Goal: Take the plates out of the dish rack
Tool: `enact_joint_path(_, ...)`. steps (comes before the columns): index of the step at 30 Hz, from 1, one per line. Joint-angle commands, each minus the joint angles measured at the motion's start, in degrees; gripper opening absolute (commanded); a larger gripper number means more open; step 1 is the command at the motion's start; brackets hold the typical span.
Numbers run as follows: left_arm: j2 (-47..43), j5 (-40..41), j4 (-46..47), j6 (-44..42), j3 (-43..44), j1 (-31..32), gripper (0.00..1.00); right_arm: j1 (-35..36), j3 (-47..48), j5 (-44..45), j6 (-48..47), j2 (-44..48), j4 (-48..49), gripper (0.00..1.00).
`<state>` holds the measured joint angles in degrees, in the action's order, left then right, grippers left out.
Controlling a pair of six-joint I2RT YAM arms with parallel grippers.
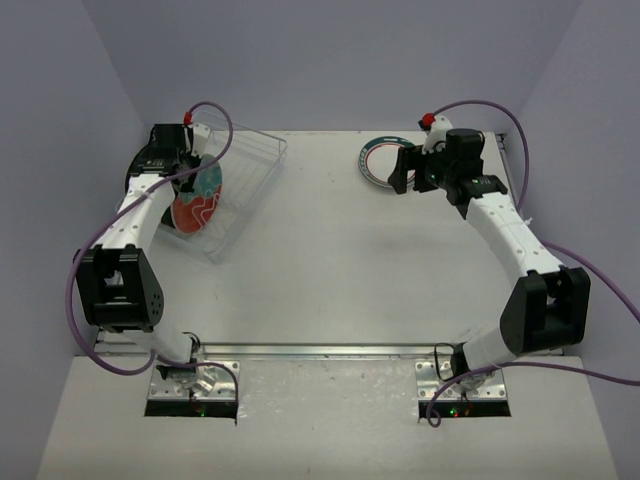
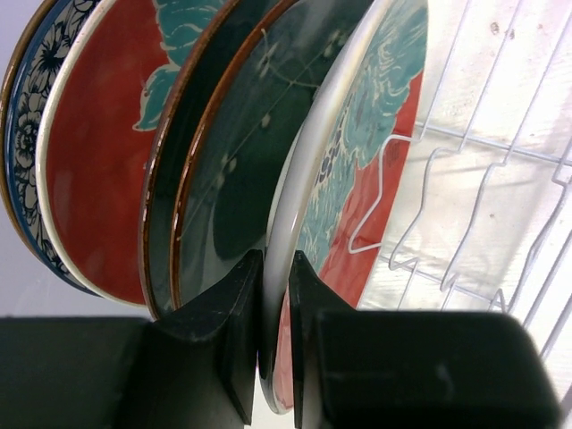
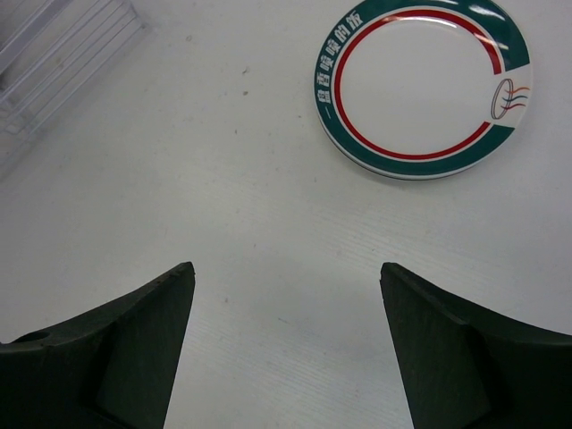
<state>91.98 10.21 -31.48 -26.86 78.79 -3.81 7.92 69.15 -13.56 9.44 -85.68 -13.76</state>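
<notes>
Plate count: five standing in the rack point(image 1: 255, 160) at the table's point(image 1: 330, 270) far-left corner, plus one ring plate point(image 3: 420, 89) lying flat by the far edge, toward the right. You only get all five on the left wrist cam. From the top just the teal-orange plate point(image 2: 357, 179) shows, since the arm hides the others. The two dark ones are hard to tell apart. The left gripper point(image 2: 275, 268) is clamped on the teal-orange plate's rim. The right gripper point(image 3: 286, 268) hangs wide open near the ring plate.
</notes>
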Motion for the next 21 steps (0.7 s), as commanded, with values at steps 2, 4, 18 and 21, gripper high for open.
enact_joint_path(2, -2.4, -3.6, 0.9, 3.2, -1.2, 0.3, 0.00, -0.1, -0.9, -1.6, 1.5, 2.8, 2.1, 0.84)
enact_joint_path(4, -4.1, -3.2, 0.3, 3.2, 0.5, 0.3, 0.00, 0.0, -0.9, -1.8, 1.9, 2.8, 2.1, 0.84)
enact_joint_path(18, -14.4, 0.5, 0.3, -3.0, 13.3, 0.6, 0.00, 0.7, -1.2, -1.7, 3.2, 3.0, 2.6, 0.83)
enact_joint_path(21, -16.4, -0.1, 1.0, -5.0, 14.3, 1.5, 0.00, 1.0, -0.8, -1.8, 3.7, 3.0, 2.8, 0.83)
